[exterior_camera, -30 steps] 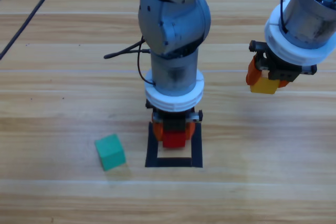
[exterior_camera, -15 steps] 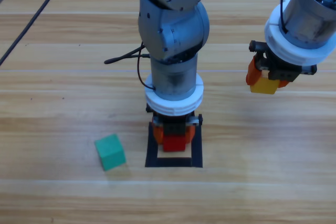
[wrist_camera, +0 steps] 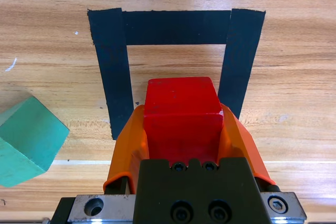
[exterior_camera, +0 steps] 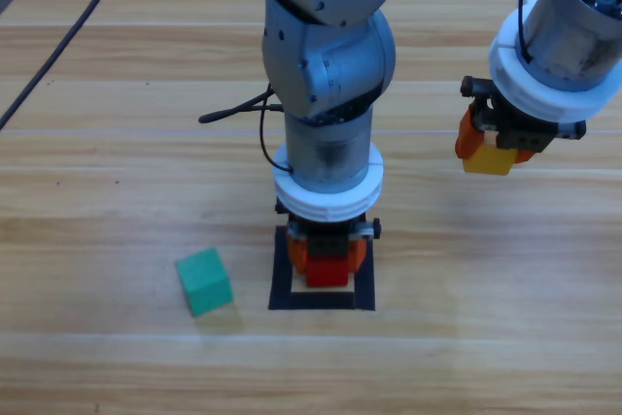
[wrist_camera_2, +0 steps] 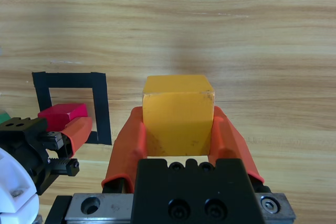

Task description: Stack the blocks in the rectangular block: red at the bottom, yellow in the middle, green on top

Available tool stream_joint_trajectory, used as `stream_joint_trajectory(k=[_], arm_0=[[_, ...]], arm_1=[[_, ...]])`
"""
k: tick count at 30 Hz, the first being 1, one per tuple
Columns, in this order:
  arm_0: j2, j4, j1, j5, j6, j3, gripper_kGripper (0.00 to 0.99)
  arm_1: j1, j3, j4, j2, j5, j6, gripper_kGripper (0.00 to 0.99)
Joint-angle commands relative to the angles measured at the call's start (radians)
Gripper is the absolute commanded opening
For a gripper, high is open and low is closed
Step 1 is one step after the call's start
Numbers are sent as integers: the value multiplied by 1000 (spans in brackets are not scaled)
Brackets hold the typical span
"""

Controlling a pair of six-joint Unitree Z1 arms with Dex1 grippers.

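- Left gripper (exterior_camera: 328,261), clenched on the red cube (exterior_camera: 328,273); shifted over the last second toward the near side of the rectangular block (exterior_camera: 363,279), cube carried along from the far part of the frame to about mid-frame.
- Meaning for the task, as a judgement: placing of the bottom cube under way, release not yet made; contact between cube and table not readable from any view.
- Right gripper (exterior_camera: 493,146), grasping the yellow cube (exterior_camera: 489,159), held well to the right of the rectangular block and farther back; unchanged in position over the same second, seemingly waiting its turn.
- Green cube (exterior_camera: 204,281), lying on the table (exterior_camera: 97,143) to the left of the rectangular block, apart from it, untouched.
- Shown only by the left wrist view: red cube (wrist_camera: 181,109) seated between both orange jaws, its front face short of the frame's far tape bar, wood visible between; green cube (wrist_camera: 27,140) just outside the left tape bar.
- Shown only by the right wrist view: yellow cube (wrist_camera_2: 178,113) gripped squarely on two sides; left gripper with red cube (wrist_camera_2: 62,115) inside the rectangular block (wrist_camera_2: 101,109), seen from the side.
- Shown only by the high view: both arms and all three cubes at once.
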Motion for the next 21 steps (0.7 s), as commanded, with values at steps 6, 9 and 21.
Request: stream_joint_trajectory(k=[6,9,21], arm_0=[[21,-18,-17,-4,9,34,0],[23,-19,-17,-4,9,34,0],[49,-30,-17,13,13,36,0]], arm_1=[[-8,14,13,49,9,-2,84],[-8,14,13,51,9,-2,84],[-8,11,13,55,9,-4,84]])
